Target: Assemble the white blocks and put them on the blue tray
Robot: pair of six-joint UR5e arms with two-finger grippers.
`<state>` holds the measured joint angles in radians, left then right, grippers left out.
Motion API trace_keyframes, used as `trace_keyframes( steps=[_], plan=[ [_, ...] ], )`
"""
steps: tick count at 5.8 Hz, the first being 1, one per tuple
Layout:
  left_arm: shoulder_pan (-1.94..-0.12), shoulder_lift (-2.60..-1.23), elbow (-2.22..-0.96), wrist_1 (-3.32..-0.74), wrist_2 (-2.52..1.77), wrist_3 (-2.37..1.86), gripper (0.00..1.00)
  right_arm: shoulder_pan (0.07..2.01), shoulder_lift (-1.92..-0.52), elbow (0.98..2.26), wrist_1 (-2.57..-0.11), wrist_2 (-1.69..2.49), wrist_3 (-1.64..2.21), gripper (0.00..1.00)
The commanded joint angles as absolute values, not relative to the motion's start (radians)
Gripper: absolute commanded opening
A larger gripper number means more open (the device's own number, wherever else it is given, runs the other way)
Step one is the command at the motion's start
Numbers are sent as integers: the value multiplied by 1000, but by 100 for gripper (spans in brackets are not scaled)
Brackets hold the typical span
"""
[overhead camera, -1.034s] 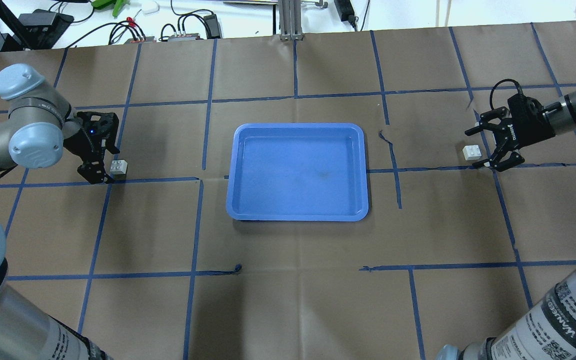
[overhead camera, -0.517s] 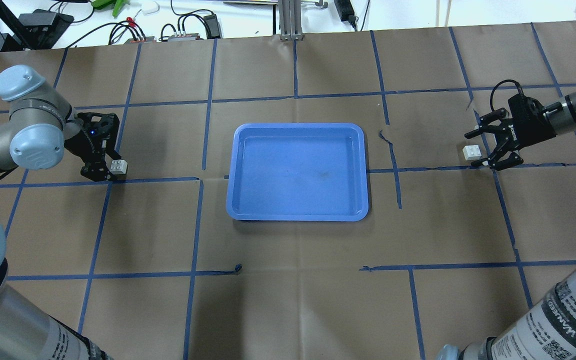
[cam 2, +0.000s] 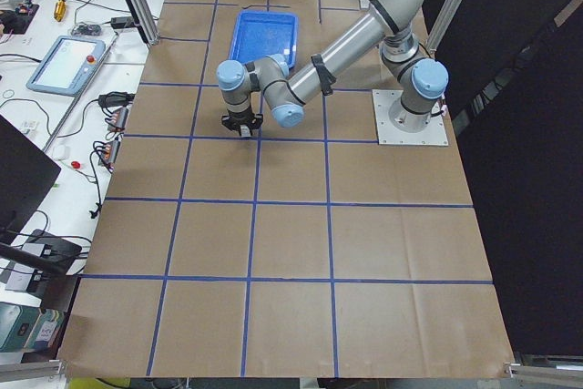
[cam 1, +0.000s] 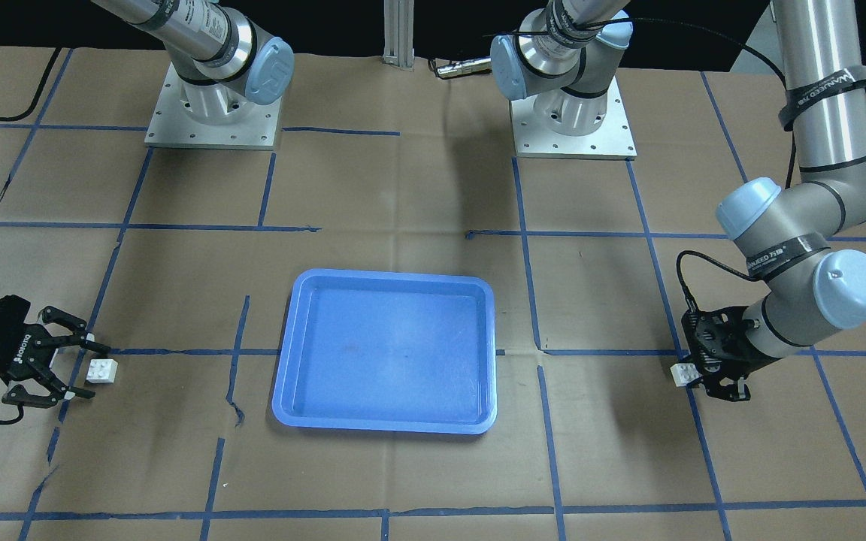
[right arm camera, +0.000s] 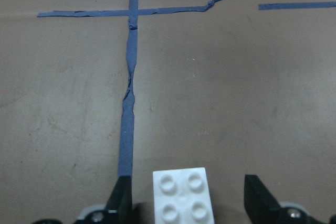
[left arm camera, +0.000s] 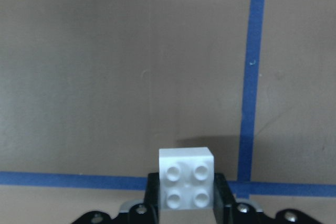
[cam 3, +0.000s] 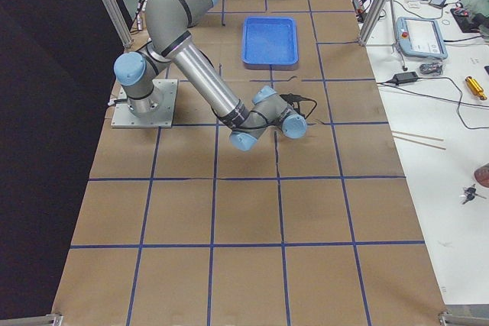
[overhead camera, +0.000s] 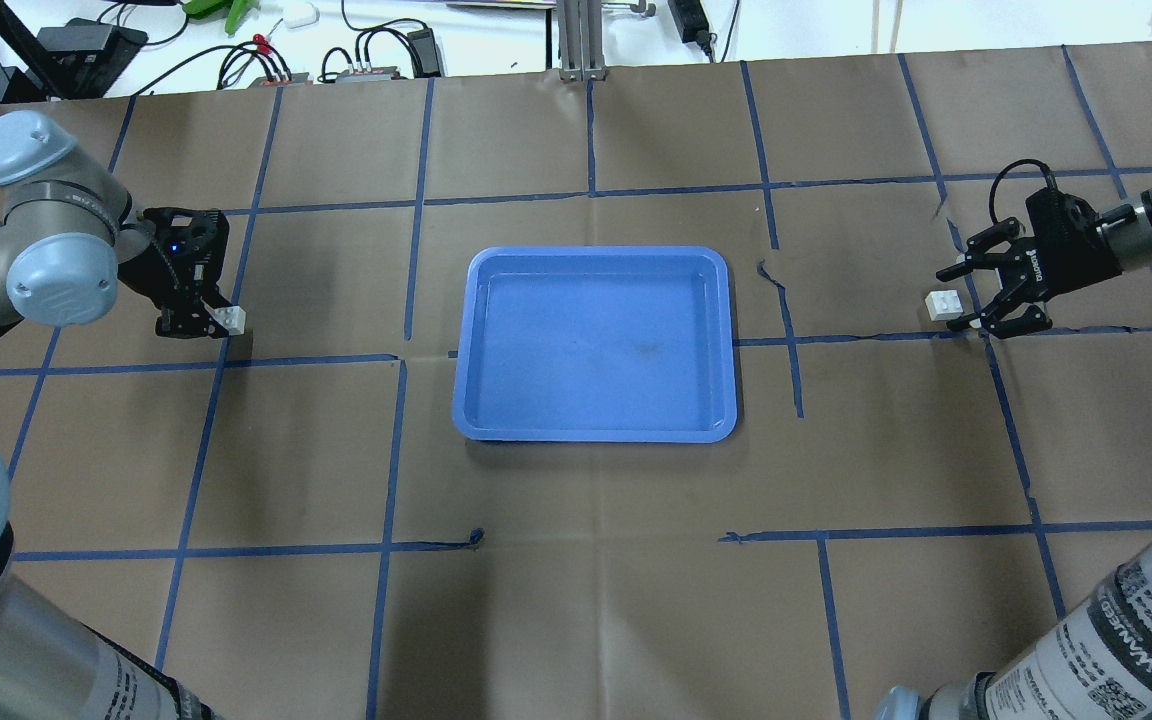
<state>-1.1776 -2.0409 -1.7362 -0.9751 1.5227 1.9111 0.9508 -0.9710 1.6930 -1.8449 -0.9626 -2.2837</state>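
- The left gripper [overhead camera: 204, 322] was pinched onto one white block [left arm camera: 187, 184], gripping it by two opposite sides with the studs facing the wrist camera.
- A shadow lay on the table [overhead camera: 586, 600] behind that block, but it was probably still resting on the paper, though I cannot be sure of this.
- The right gripper [overhead camera: 948, 298] had its fingers spread, with the other white block [right arm camera: 184, 195] sitting on the table between them, studs up.
- There was a gap on each side of that block and neither finger touched it.
- That block lay straight ahead along the right gripper's reach, square to the fingers. Being square, it had no long side to allow for.
- The next move seemed to be simply closing on it.
- The blue tray [overhead camera: 596, 432] sat in the middle, well apart from both blocks, one to each side of it.
- Each arm was nearer its own block, so the joining would likely happen toward the middle.
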Motion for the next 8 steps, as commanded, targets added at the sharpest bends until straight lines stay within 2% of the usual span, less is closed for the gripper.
trace_keyframes(
  steps=[1,2,3,4,5,8],
  plan=[
    [-1300,-2019,-1671,-1008,1525,1892,0,948,-971,1692,-1836,-962,-2284,71],
    [-1384,-2019,-1642,-1029,1525,1852,0,948,-973,1690,-1835,-962,-2284,59],
    [-1484,-2019,-1635,-1040,1528,1742,0,948,-974,1689,-1835,-963,-2286,39],
    [-1581,-2020,-1635,-1040,1526,1621,0,948,-974,1687,-1835,-963,-2286,26],
    [-1667,-2019,-1628,-1040,1525,1514,0,948,-977,1681,-1832,-963,-2286,19],
    [-1830,-2045,-1641,-1028,1459,1294,0,963,-1107,1658,-1774,-940,-2206,12]
  ],
)
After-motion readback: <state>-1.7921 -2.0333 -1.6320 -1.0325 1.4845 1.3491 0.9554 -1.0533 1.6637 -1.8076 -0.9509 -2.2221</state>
